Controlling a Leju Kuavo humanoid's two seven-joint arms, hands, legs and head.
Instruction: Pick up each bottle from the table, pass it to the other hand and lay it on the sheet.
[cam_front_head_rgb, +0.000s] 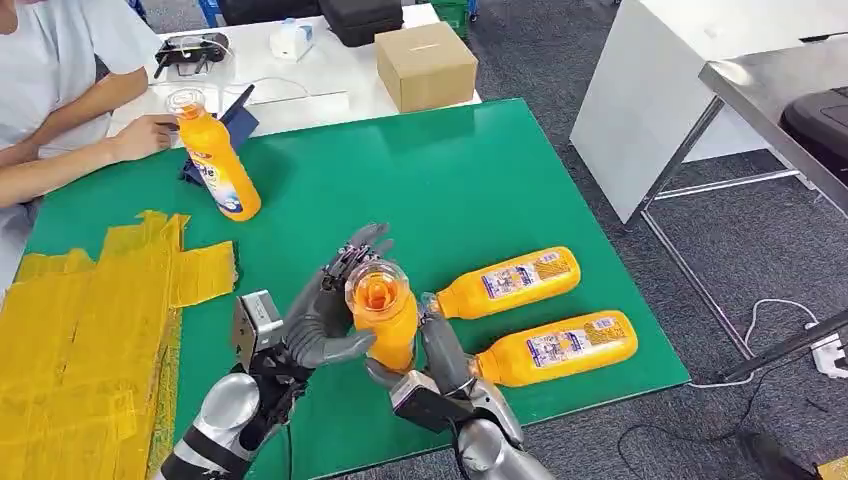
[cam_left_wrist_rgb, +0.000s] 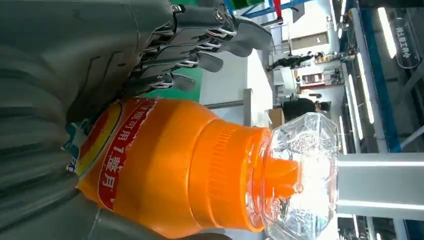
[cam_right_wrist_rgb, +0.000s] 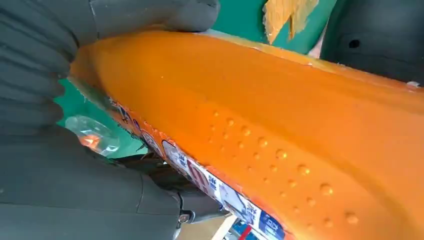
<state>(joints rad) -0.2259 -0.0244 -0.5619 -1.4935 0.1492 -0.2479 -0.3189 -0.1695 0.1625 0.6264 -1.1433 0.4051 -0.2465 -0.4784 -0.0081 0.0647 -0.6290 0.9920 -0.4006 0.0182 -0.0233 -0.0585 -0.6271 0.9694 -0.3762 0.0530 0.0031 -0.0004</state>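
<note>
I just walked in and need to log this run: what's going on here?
The robot holds an orange bottle upright above the green table, left hand and right hand both on it, mid hand-over. Two more bottles lie at its right. The yellow sheet has no bottle on it. Another bottle stands upright near a person's hand.

glossy orange plastic bottle (cam_front_head_rgb: 385, 315) with clear cap; matt green table (cam_front_head_rgb: 470, 180).

Orange plastic bottle with clear cap (cam_left_wrist_rgb: 170, 170): red label band reads "可用1整月" in white. Print on the other bottles' labels too small to read.
</note>
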